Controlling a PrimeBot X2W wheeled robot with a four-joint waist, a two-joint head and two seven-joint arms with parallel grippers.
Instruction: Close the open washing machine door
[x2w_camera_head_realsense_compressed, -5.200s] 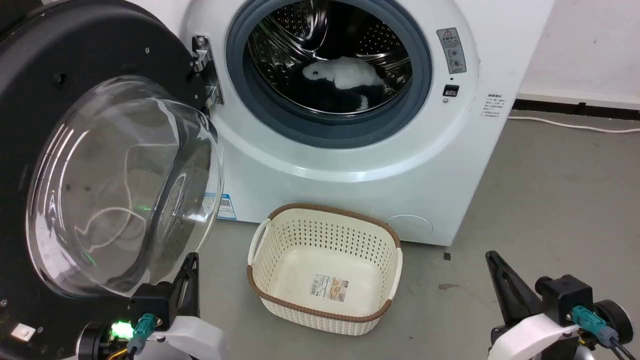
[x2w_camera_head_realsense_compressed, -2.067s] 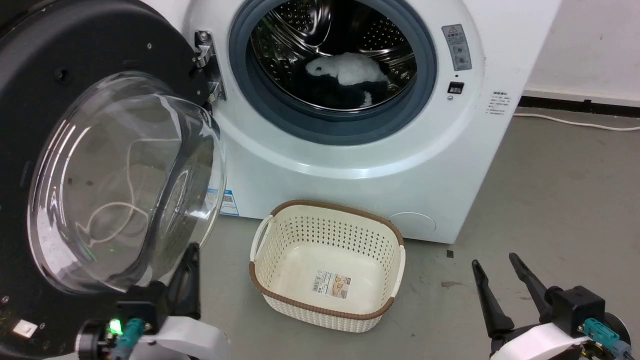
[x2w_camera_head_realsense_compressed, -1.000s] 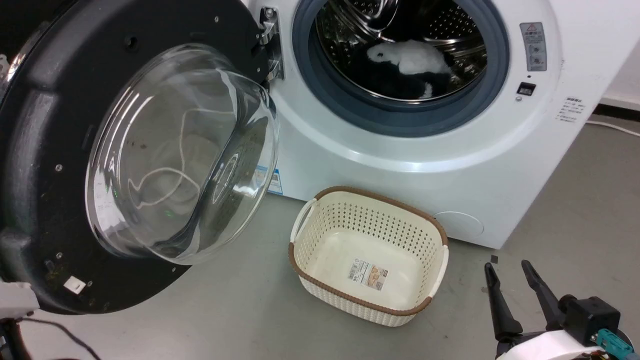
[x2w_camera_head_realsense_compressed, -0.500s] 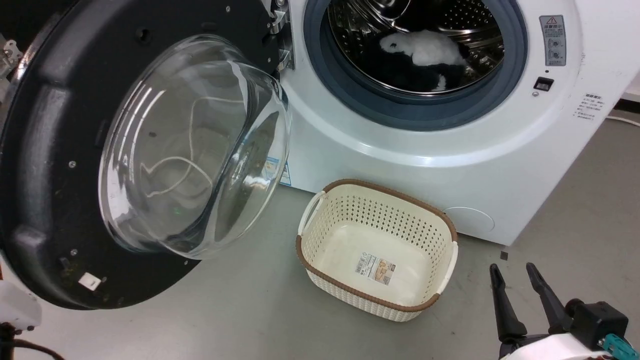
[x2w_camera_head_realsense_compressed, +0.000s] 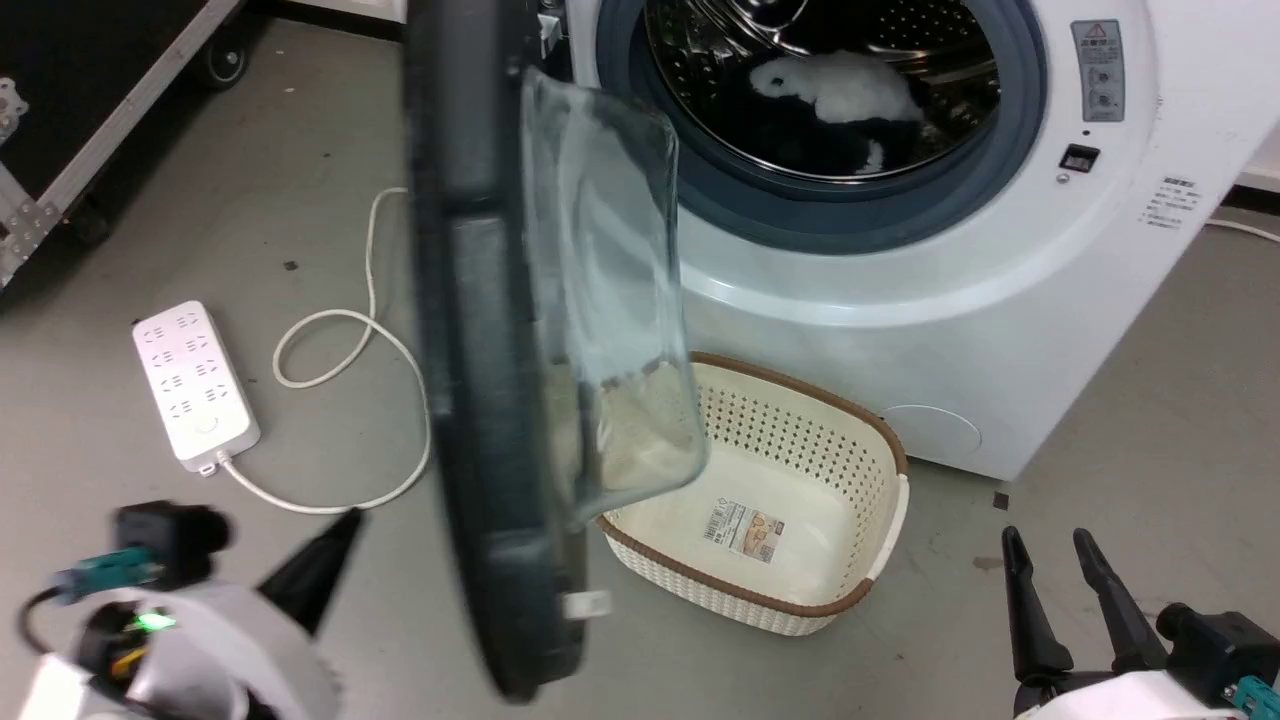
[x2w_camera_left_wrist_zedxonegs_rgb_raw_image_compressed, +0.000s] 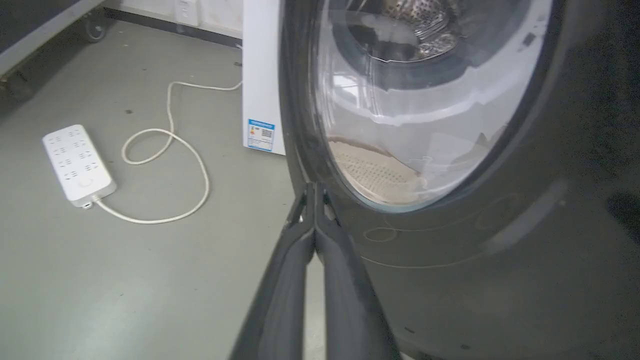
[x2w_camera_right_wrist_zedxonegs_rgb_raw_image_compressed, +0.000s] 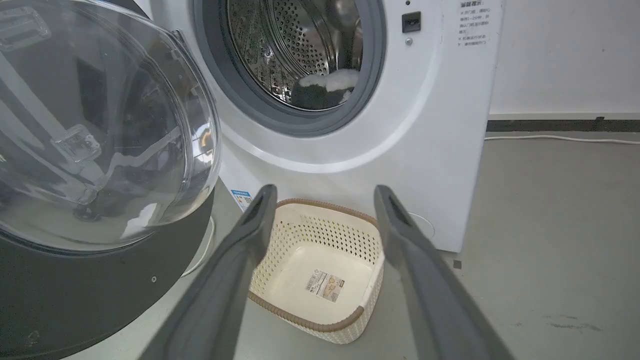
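My left claw (x2w_camera_left_wrist_zedxonegs_rgb_raw_image_compressed: 314, 196) is clenched, its two fingers pressed together on nothing. The tips are a little short of the washing machine door (x2w_camera_left_wrist_zedxonegs_rgb_raw_image_compressed: 500, 280), to the left of the glossy black rim. They do not touch it. In the head view this arm comes up from the lower left, the dark fingers slanting toward the door (x2w_camera_head_realsense_compressed: 470, 350).

The door is half open and edge-on to the head camera, with its glass bowl (x2w_camera_head_realsense_compressed: 610, 300) bulging toward the machine. Its hinge (x2w_camera_head_realsense_compressed: 547, 28) is on the left side of the drum opening.

My right claw (x2w_camera_right_wrist_zedxonegs_rgb_raw_image_compressed: 325, 195) is released, fingers well apart and holding nothing. It is low at the right, well apart from the door, and points toward the washing machine (x2w_camera_head_realsense_compressed: 900, 330).

Just before the machine a cream perforated laundry basket (x2w_camera_head_realsense_compressed: 880, 470) with a brown rim stands on the floor. In the head view the glass bowl overlaps the basket's left end — it sits below the door. White and dark laundry (x2w_camera_head_realsense_compressed: 840, 90) lies in the steel drum, inside the grey rubber ring (x2w_camera_head_realsense_compressed: 860, 215).

To the left, on the grey floor (x2w_camera_head_realsense_compressed: 300, 200), lie a white power strip (x2w_camera_head_realsense_compressed: 195, 385) and its looped cord (x2w_camera_head_realsense_compressed: 398, 345).
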